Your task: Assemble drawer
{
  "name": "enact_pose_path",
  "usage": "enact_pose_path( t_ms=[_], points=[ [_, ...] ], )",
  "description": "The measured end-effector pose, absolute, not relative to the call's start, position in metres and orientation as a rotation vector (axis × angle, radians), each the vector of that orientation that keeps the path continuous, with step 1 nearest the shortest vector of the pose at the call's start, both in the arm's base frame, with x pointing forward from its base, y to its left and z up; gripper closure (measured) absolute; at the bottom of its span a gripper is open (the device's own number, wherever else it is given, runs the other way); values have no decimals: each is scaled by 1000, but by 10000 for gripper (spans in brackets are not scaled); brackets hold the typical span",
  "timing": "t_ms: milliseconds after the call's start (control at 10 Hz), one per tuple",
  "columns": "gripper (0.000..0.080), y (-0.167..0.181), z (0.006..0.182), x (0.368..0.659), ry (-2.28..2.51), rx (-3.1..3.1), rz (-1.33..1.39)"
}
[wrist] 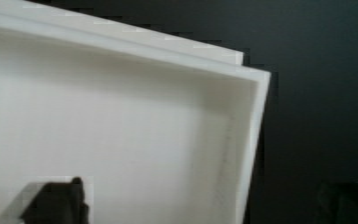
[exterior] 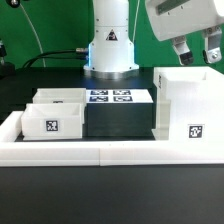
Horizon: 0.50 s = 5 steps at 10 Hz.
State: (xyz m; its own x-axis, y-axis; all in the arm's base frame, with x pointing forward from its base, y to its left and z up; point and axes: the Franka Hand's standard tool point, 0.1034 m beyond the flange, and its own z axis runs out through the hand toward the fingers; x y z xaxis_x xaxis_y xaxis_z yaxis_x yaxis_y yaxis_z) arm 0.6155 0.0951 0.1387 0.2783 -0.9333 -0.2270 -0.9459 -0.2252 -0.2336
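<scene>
The tall white box shell (exterior: 190,110) stands at the exterior view's right with a square tag on its front face. Two small open-top trays sit at the left, one in front (exterior: 52,122) bearing a tag and one just behind it (exterior: 58,97). My gripper (exterior: 197,50) hangs above the shell's top, fingers apart and empty. In the wrist view the shell's white wall and rim (wrist: 140,130) fill the left and middle of the picture, with dark table at the right. One dark fingertip (wrist: 51,202) shows over the white surface, and the gripper (wrist: 202,205) straddles the rim edge.
The marker board (exterior: 110,96) lies on a black block (exterior: 118,122) between the trays and the shell. A long low white rail (exterior: 110,152) edges the table front. The robot base (exterior: 110,45) stands behind the board.
</scene>
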Motion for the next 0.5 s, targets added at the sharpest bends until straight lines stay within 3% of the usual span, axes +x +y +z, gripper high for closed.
enact_pose_path(
  t_ms=[500],
  points=[
    [150, 79, 144, 611, 884, -2759, -7]
  ],
)
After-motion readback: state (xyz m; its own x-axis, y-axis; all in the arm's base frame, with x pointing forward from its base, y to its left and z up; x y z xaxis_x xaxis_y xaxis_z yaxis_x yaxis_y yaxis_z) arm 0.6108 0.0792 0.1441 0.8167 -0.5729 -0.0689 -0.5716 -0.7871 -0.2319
